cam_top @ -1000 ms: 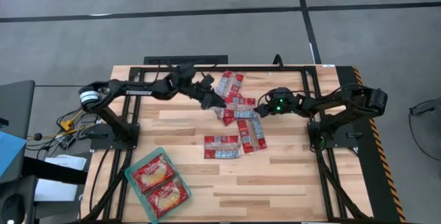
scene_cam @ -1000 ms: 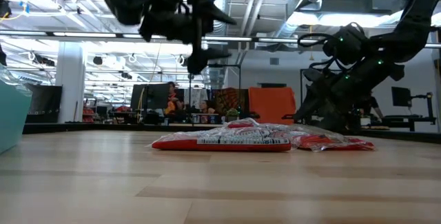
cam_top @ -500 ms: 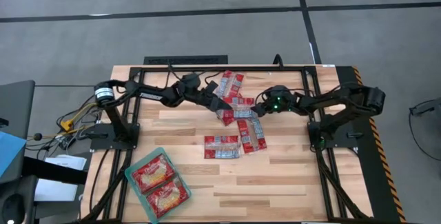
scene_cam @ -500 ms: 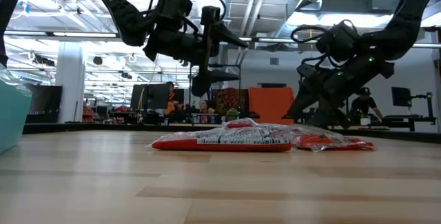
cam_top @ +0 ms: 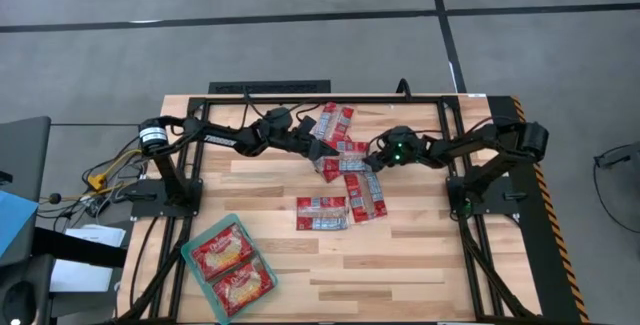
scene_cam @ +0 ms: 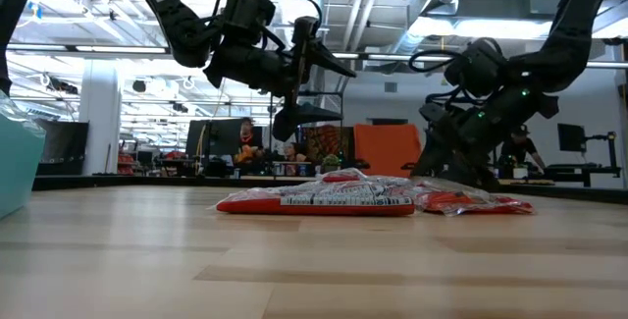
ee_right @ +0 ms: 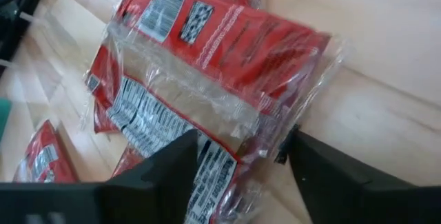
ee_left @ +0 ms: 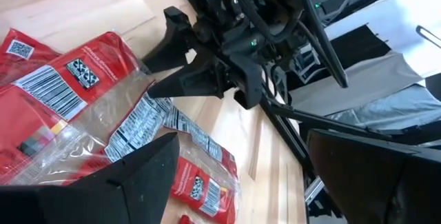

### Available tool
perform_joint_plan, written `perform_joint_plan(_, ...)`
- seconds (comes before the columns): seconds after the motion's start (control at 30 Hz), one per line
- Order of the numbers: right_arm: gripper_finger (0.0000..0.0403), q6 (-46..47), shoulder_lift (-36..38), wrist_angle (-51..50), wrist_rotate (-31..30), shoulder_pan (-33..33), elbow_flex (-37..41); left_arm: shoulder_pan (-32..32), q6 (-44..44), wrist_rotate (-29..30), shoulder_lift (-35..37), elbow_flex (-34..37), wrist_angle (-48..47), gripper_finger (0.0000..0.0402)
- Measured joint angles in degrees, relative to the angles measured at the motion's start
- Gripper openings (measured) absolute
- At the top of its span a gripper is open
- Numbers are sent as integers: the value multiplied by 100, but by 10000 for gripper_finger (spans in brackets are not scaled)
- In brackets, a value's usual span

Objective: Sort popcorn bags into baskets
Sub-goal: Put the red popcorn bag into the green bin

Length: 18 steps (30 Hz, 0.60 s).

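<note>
A heap of red popcorn bags (cam_top: 345,155) lies mid-table, with two narrow packets (cam_top: 322,212) (cam_top: 365,195) nearer the near edge. The teal basket (cam_top: 190,255) near the left front corner holds two squarish packets (cam_top: 230,265). My left gripper (cam_top: 322,151) (ee_left: 241,141) hovers open above the heap's left side, clear of it in the low view (scene_cam: 309,88). My right gripper (cam_top: 372,160) (ee_right: 241,141) is open and low at the heap's right side. Its fingers stand on either side of one packet's clear end (ee_right: 275,124). My right gripper comes slanting down from the table's right with its open fingers (ee_right: 158,172) astride the clear end of a red packet (ee_right: 227,52) that lies flat on the heap. I cannot tell whether the fingers touch it.
A black metal frame (cam_top: 300,93) runs along the far edge and both sides of the wooden table. The two grippers face each other closely over the heap. Bare wood (cam_top: 400,265) lies toward the near edge, right of the basket. People and equipment stand far behind the table.
My left gripper has moved right and down toward the heap, and its arm has stretched out lower over the table. My right gripper has crept left and down onto the heap's right side. The bags have stayed where they were.
</note>
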<state>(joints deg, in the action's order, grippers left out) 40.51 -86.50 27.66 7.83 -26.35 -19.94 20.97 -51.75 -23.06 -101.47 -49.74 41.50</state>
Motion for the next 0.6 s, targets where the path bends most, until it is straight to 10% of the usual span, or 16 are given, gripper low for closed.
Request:
perform_joint_plan(0.33, 27, -16, -10, -28, 145, -33, -33, -4, -130, 187, 0, 0, 0, 307)
perform_joint_plan(0.6, 7, 20, 386, 40, 327, -26, -33, 50, -1008, 141, 0, 1, 2, 307)
